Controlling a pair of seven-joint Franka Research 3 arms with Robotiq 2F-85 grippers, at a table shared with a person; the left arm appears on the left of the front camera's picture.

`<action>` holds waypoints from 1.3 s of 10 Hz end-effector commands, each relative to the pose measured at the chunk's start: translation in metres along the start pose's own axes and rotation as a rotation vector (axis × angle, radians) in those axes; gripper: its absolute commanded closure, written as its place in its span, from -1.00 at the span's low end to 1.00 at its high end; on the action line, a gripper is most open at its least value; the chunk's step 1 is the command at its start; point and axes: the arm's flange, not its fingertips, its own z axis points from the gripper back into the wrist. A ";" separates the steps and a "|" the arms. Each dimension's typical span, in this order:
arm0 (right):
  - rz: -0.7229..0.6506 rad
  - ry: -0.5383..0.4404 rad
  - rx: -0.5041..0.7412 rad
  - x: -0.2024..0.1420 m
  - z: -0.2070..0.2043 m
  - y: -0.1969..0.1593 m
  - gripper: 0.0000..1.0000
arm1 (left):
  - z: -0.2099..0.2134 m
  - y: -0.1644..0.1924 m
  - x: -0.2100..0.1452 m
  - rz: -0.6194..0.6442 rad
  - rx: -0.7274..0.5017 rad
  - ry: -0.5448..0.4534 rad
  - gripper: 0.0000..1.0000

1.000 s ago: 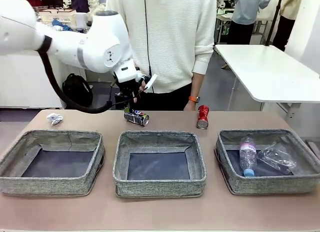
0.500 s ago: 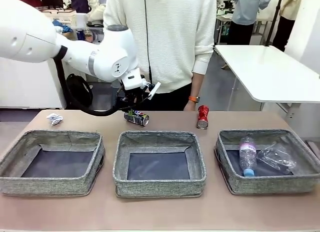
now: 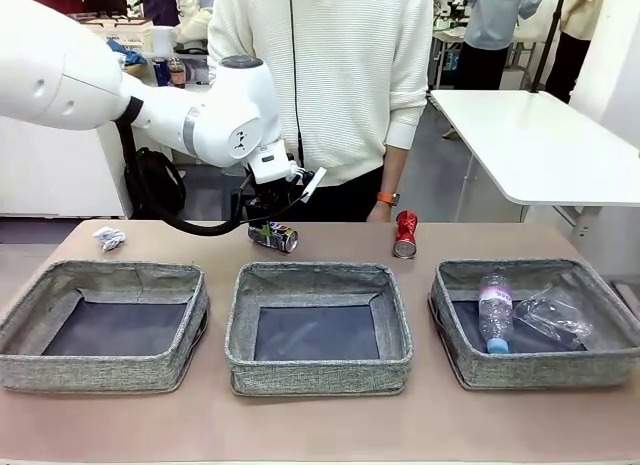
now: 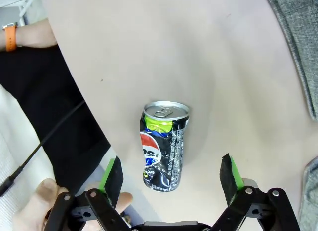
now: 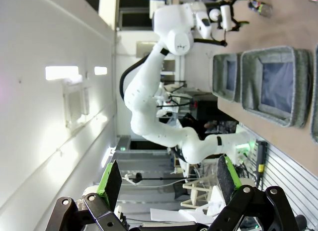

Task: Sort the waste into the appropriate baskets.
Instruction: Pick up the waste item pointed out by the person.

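Observation:
The dark blue-black soda can lies on its side at the table's far edge. My left gripper hangs just above it, open. In the left wrist view the dark can lies between my green-padded fingers, untouched, and my left gripper holds nothing. The red soda can lies further right. A small white paper wad sits at the far left. Three grey baskets line the front: left, middle, right. The right one holds the bottle and plastic film. My right gripper is open, pointing at a wall.
A person in a white sweater stands at the far edge behind the cans, one hand close to my left fingers. The wrist with an orange watch hangs near the red can. A white table stands back right.
My left arm has swung right and lowered, bringing its open gripper down over the dark can. The cans, wad and baskets have stayed put.

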 end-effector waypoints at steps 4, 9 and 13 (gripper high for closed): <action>0.015 0.012 -0.007 -0.003 0.001 -0.001 -1.00 | -0.028 0.013 -0.009 -0.034 0.016 0.007 -1.00; 0.015 0.012 -0.007 -0.003 0.001 -0.001 -1.00 | -0.065 0.011 -0.007 -0.048 -0.057 0.058 -1.00; 0.015 0.012 -0.007 -0.003 0.001 -0.001 -1.00 | -0.076 0.010 -0.016 -0.023 -0.085 0.059 -1.00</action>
